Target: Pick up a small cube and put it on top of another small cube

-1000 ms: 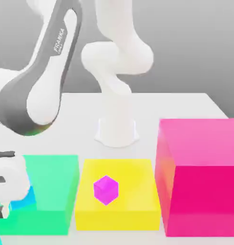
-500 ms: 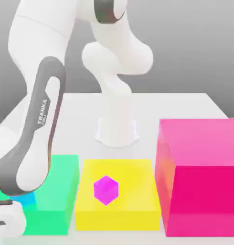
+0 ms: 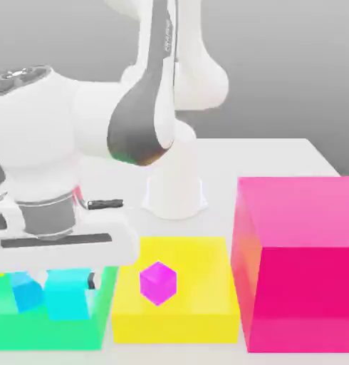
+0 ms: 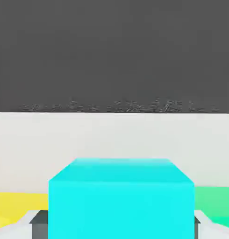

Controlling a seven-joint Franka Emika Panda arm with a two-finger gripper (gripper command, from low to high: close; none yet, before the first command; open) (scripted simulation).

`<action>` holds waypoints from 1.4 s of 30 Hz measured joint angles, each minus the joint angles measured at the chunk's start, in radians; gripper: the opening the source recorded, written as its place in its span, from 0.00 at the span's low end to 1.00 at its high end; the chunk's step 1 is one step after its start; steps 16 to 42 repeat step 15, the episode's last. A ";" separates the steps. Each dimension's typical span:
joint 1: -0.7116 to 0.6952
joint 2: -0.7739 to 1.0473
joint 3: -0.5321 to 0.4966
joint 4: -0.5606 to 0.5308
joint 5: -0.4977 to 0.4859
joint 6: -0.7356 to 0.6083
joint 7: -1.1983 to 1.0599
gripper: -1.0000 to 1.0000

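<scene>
Gripper (image 4: 121, 226) closed on the cyan cube (image 4: 121, 210), one finger against each side. In the exterior view the cube is in front of the green block (image 3: 35, 333), near its right edge. Blue cube (image 3: 26, 291) just beside it. Magenta cube (image 3: 158, 284) on the yellow block (image 3: 175, 328), inside its edges. Tall pink block (image 3: 309, 299) stands at the exterior view's right.
</scene>
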 joint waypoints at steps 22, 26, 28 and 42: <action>0.043 -0.125 0.108 -0.276 -0.141 0.174 0.314 1.00; 0.043 -0.125 0.108 -0.276 -0.141 0.174 0.314 1.00; 0.043 -0.125 0.108 -0.276 -0.141 0.174 0.314 1.00; 0.043 -0.125 0.108 -0.276 -0.141 0.174 0.314 1.00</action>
